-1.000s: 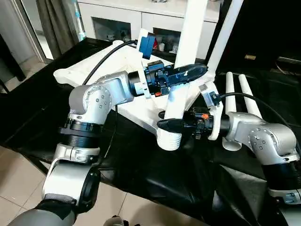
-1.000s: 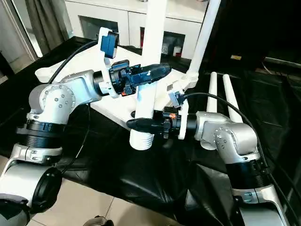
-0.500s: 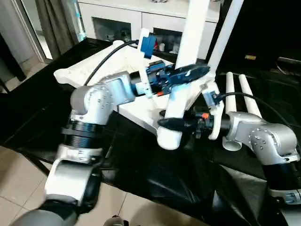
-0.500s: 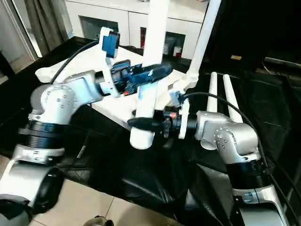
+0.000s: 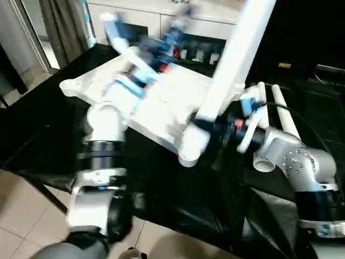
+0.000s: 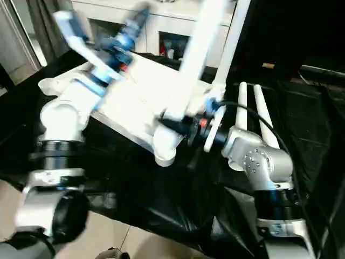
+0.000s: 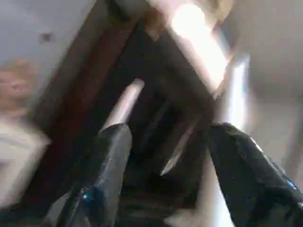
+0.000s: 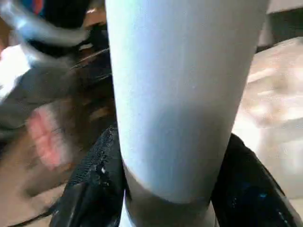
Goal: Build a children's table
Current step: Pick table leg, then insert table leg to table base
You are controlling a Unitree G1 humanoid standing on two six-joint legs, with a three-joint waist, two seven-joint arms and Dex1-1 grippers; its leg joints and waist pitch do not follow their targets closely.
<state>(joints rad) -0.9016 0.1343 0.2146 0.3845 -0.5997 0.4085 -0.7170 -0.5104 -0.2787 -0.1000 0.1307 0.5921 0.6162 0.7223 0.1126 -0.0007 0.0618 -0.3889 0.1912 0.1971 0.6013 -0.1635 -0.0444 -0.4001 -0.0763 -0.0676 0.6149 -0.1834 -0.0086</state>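
The white tabletop (image 5: 145, 102) lies underside up on the black cloth. My right gripper (image 5: 200, 126) is shut on a white leg (image 5: 226, 70) near its thick lower end, which sits at the tabletop's near corner. That leg leans up and to the right. In the right wrist view the leg (image 8: 175, 94) is clamped between both black fingers (image 8: 94, 189). My left gripper (image 7: 165, 165) is open and empty, raised above the tabletop's far side and blurred with motion. A second leg (image 6: 232, 48) stands upright at the far right corner.
Two more white legs (image 5: 269, 105) lie side by side on the cloth at the right. White cabinets (image 5: 161, 21) stand behind the work. The tiled floor (image 5: 21, 216) shows at the near left, past the cloth's edge.
My left gripper has let go of the leg and swung up and back to the left. The leg has tipped from upright to leaning right, still held by my right gripper.
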